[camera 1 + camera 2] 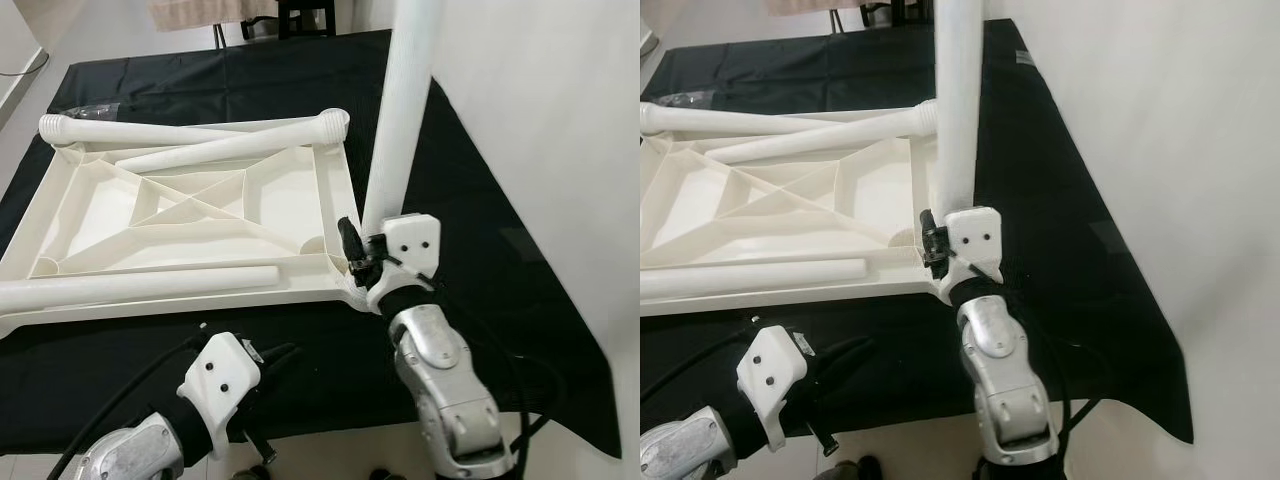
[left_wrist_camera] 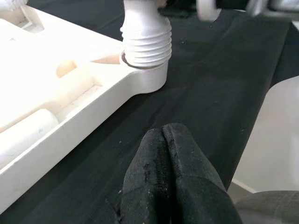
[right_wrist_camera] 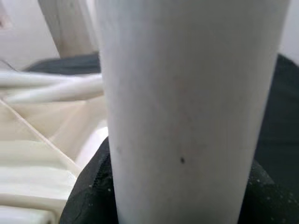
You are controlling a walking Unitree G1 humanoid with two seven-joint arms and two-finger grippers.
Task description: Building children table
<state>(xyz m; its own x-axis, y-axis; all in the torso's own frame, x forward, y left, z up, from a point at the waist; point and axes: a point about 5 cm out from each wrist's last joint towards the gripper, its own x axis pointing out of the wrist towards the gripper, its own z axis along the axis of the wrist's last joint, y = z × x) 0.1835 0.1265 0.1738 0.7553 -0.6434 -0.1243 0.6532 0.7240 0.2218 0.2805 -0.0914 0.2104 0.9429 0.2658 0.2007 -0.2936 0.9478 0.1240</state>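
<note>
Our right gripper [image 1: 362,262] clamps the upright leg [image 1: 400,130], its threaded foot seated in the near right corner socket of the upturned tabletop [image 1: 90,215]; our left gripper [image 2: 163,182] hangs closed nearby.

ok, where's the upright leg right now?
The leg stands upright in the near right corner socket of the upturned tabletop, held low down by the right claw, on the black cloth.

One upturned white tabletop [image 1: 190,215]; four white legs, one upright [image 1: 400,120] at its 4 o'clock corner, three lying [image 1: 140,285] across it; one black cloth [image 1: 470,230].
</note>
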